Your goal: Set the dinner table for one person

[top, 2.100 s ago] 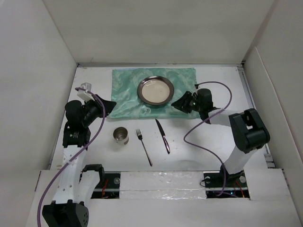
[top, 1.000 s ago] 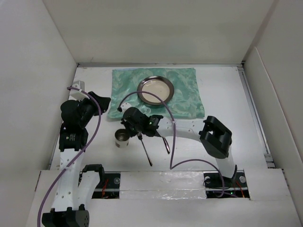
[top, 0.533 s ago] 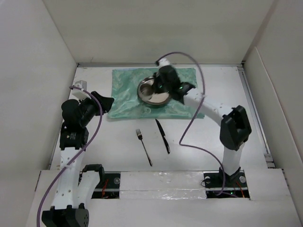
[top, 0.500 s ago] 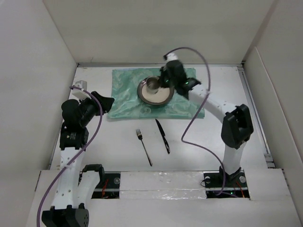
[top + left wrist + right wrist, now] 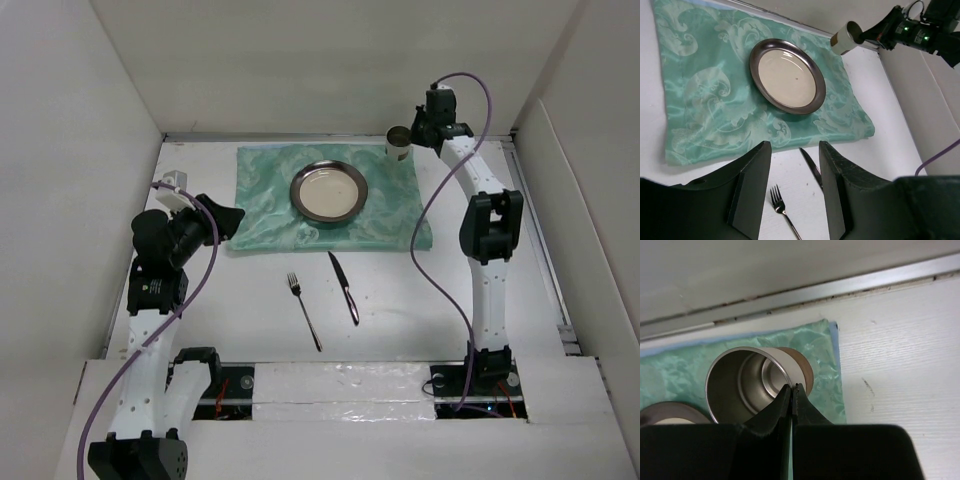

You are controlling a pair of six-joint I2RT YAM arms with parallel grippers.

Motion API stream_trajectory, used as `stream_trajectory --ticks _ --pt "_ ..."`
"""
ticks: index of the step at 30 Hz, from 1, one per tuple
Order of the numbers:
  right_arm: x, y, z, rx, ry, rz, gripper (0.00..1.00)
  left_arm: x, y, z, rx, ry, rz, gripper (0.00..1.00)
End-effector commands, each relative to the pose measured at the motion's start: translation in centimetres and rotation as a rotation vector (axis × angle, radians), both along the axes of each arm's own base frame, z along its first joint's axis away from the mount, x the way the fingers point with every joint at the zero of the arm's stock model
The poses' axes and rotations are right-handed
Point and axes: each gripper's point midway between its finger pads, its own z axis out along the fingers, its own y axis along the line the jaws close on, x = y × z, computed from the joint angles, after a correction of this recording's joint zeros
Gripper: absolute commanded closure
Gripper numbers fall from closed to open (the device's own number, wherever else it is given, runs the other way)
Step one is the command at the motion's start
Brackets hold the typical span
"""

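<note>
Nearest my side of the dinner table [image 5: 450, 290], a fork [image 5: 304, 312] and a knife [image 5: 344, 287] lie on the bare white top. They are side by side without touching, the fork on the left, and both sit just short of the green mat's [image 5: 262, 190] near edge.

On the left, the left gripper [image 5: 794, 147] hangs above the table by the mat's near left corner. Its two fingers [image 5: 752, 190] are partly open with nothing between them.

Farther out, the mat lies flat across the middle of the table. A round metal plate [image 5: 329, 190] with a pale centre rests on it, roughly midway along.

At the far right corner of the mat is a metal cup [image 5: 747, 380]. The right arm is stretched out to it, and the right gripper [image 5: 791, 390] pinches the cup's rim, fingers nearly together, one inside the wall and one outside. From the left wrist view the cup looks tipped. I cannot tell whether its base touches the mat.
</note>
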Motion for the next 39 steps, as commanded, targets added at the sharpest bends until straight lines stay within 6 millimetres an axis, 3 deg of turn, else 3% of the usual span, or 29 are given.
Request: stream_trajectory --ticks 1,11,14,15,16,17,18,20,21,23,24,25,26,27,28,29,30,31,32,33,34,36,37,38,39 --pt "0.5 0.1 0.4 0.026 0.024 0.028 1.00 0.3 -0.3 1.0 -0.005 -0.047 -0.022 0.60" --pt "-0.2 -0.8 -3.8 0.052 0.094 0.005 1.00 0.4 -0.4 0.9 -0.012 -0.041 -0.027 0.59" --pt "-0.6 -0.8 -3.7 0.068 0.081 -0.005 0.84 0.3 -0.5 0.8 -0.018 -0.042 -0.033 0.59" --pt "-0.7 -1.3 -2.6 0.078 0.060 -0.016 0.78 0.3 -0.5 0.8 -0.019 -0.043 -0.030 0.59" --pt "-0.8 -0.6 -1.7 0.108 0.037 0.018 0.59 0.5 -0.4 0.6 -0.017 -0.033 -0.023 0.58" --pt "-0.8 -0.5 -1.7 0.108 0.037 0.018 0.58 0.5 -0.4 0.6 -0.017 -0.032 -0.023 0.58" --pt "-1.0 -0.7 -0.2 0.124 0.018 0.028 0.50 0.6 -0.4 0.5 -0.018 -0.029 -0.022 0.58" --pt "-1.6 -0.3 1.2 0.140 0.005 0.051 0.45 0.4 -0.3 0.6 -0.017 -0.038 -0.018 0.57" --pt "-2.3 -0.3 4.2 0.144 -0.042 0.062 0.43 0.5 -0.1 0.7 -0.016 -0.039 -0.006 0.57" --pt "-3.0 -0.8 7.4 0.152 -0.117 0.060 0.42 0.6 0.0 0.5 -0.016 -0.031 0.004 0.57" --pt "-4.1 -0.7 7.2 0.155 -0.110 0.071 0.42 0.6 0.0 0.4 -0.018 -0.027 0.003 0.57" --pt "-5.6 -0.6 12.1 0.166 -0.220 0.088 0.43 0.5 0.0 0.5 -0.023 -0.029 0.005 0.57" --pt "-6.8 0.2 13.4 0.163 -0.254 0.115 0.47 0.5 0.0 0.5 -0.028 -0.028 0.009 0.57" --pt "-9.0 1.9 10.5 0.169 -0.203 0.153 0.69 0.6 0.1 0.3 -0.028 -0.025 0.017 0.58" --pt "-11.4 3.1 15.5 0.187 -0.344 0.189 0.86 0.6 0.2 0.2 -0.038 -0.009 0.027 0.59" --pt "-13.1 4.5 15.2 0.197 -0.354 0.219 1.00 0.7 0.3 0.0 -0.037 -0.003 0.034 0.60" --pt "-14.7 5.9 15.0 0.205 -0.374 0.244 1.00 0.8 0.4 0.0 -0.048 0.004 0.047 0.62" --pt "-17.8 9.9 10.9 0.215 -0.326 0.319 1.00 0.8 0.6 -0.1 -0.057 0.016 0.062 0.64" --pt "-20.9 11.5 12.2 0.240 -0.382 0.351 1.00 0.9 0.8 -0.1 -0.062 0.019 0.078 0.64" --pt "-22.4 12.4 10.9 0.235 -0.396 0.316 1.00 1.1 1.2 -0.1 -0.069 0.024 0.108 0.65" --pt "-26.6 16.4 6.7 0.246 -0.349 0.410 1.00 1.1 1.2 -0.4 -0.068 0.039 0.113 0.65" --pt "-30.2 18.5 5.2 0.245 -0.325 0.447 1.00 1.0 1.0 -0.7 -0.064 0.042 0.097 0.70" --pt "-32.0 19.3 3.2 0.209 -0.263 0.476 1.00 1.0 0.9 -0.6 -0.064 0.032 0.086 0.74" --pt "-35.4 22.1 2.1 0.174 -0.229 0.576 1.00 0.9 0.7 -0.6 -0.063 0.028 0.071 0.80" --pt "-36.6 22.2 1.3 0.123 -0.215 0.560 1.00 0.9 0.4 -0.5 -0.061 0.028 0.054 0.94"
